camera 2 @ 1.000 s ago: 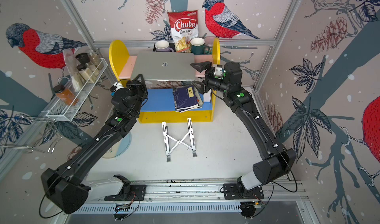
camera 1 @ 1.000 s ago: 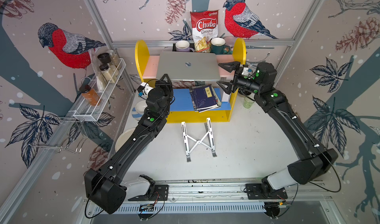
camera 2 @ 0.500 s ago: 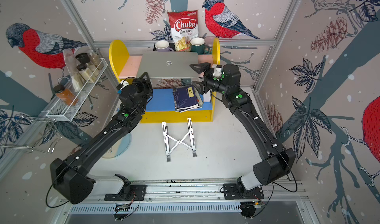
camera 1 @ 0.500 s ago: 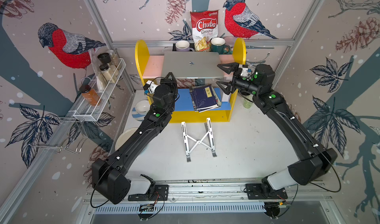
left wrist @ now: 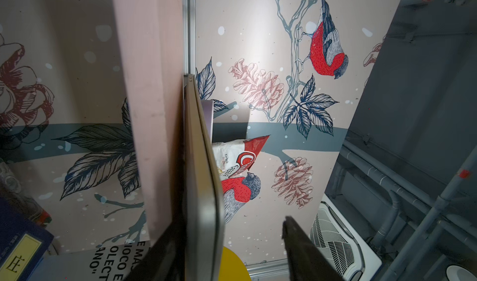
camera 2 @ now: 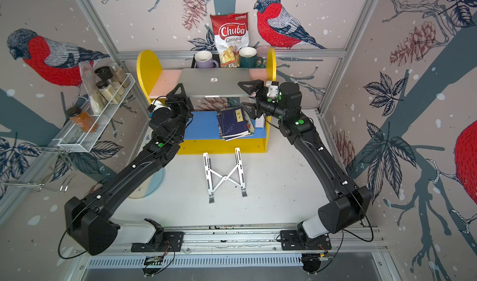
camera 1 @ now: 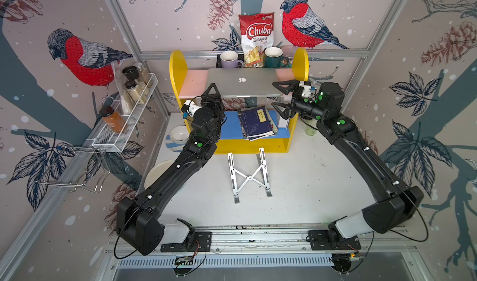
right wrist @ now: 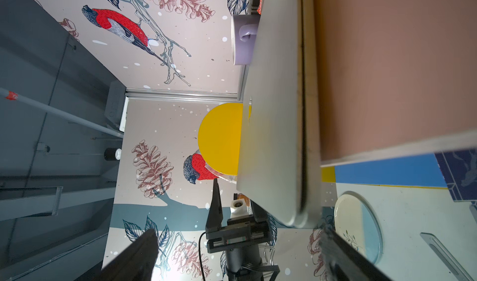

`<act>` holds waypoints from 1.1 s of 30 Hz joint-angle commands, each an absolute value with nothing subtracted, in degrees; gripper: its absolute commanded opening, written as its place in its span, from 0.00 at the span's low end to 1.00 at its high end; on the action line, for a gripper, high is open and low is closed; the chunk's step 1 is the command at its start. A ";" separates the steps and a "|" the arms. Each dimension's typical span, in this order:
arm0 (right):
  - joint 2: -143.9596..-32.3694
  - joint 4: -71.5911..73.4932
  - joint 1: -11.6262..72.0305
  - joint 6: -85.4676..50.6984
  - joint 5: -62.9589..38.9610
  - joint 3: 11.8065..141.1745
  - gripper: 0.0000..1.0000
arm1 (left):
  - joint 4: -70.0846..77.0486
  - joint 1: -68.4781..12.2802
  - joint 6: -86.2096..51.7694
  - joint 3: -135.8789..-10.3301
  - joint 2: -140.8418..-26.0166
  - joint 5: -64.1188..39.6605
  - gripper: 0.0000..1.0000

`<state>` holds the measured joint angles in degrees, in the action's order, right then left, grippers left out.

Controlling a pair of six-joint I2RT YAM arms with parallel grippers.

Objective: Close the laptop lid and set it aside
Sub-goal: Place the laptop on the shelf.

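Release is judged to be the step in hand: the slim silver aluminium laptop (camera 1: 254,90) is seen lying on the pink upper board (camera 1: 192,83) of the yellow shelf unit (camera 1: 254,147), its flat silver lid (camera 1: 242,73) with the small white apple logo shut flat. The left end effector (left wrist: 228,238) is spread about the laptop's near-left corner, pinching nothing; the right end effector (camera 1: 274,93) is spread wide about the near-right corner. Next, both should be drawn straight back, clear of the edges, so the laptop is not dragged

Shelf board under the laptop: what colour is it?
Pale pink. The shelf board shows on either side of the silver laptop, clearest in a top view.
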<state>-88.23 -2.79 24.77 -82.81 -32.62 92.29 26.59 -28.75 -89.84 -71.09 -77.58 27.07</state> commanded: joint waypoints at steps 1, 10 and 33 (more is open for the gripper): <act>-94.42 -3.62 22.97 -81.83 -27.52 90.99 0.97 | 27.80 -28.91 -90.32 -70.60 -77.30 26.65 0.75; -93.52 -4.33 22.95 -81.18 -27.26 90.41 0.97 | 24.58 -28.96 -91.19 -67.51 -74.26 27.84 0.97; -85.33 -8.18 21.86 -71.15 -26.72 83.94 1.00 | 18.08 -29.00 -86.45 -46.23 -53.15 30.98 0.97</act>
